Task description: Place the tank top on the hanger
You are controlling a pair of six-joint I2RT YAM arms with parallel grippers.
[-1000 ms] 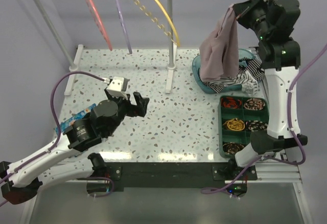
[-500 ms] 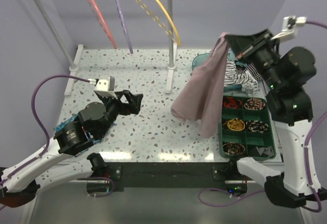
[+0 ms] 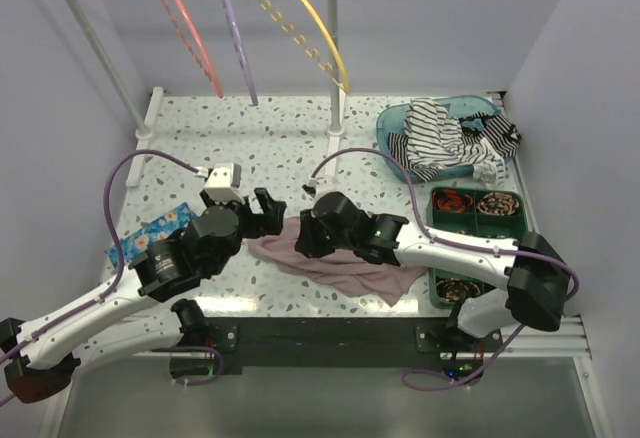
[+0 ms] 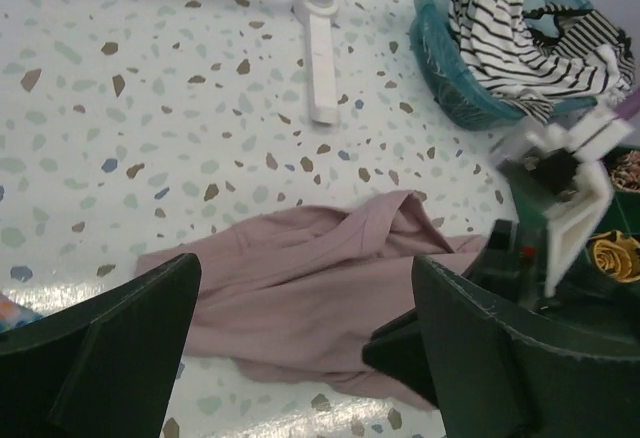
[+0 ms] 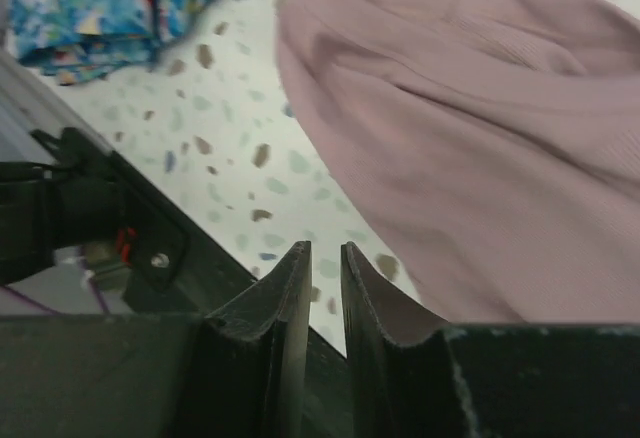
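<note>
The tank top [image 3: 345,270] lies flat and rumpled on the speckled table [image 3: 200,138], close to the near edge with only a thin strip of tabletop before the dark front rail. It is a plain mauve, folded over itself in soft ridges.

Toward the back the table is bare up to the rack post [image 3: 331,78]. The hanger [image 3: 190,33] hangs there at the far left, well away from the top, with a lilac hanger [image 3: 235,33] and a yellow hanger [image 3: 325,28] beside it.

The left gripper [image 4: 305,263] hovers over the top's left end with its fingers spread wide. The right gripper [image 5: 327,250] sits low at the same end, its fingers drawn to a narrow slit with nothing seen between them.

A blue floral cloth [image 3: 150,236] lies left of the top. To the right sit a green tray [image 3: 434,220] and a teal basket [image 3: 385,133] holding a striped garment [image 3: 440,138].
</note>
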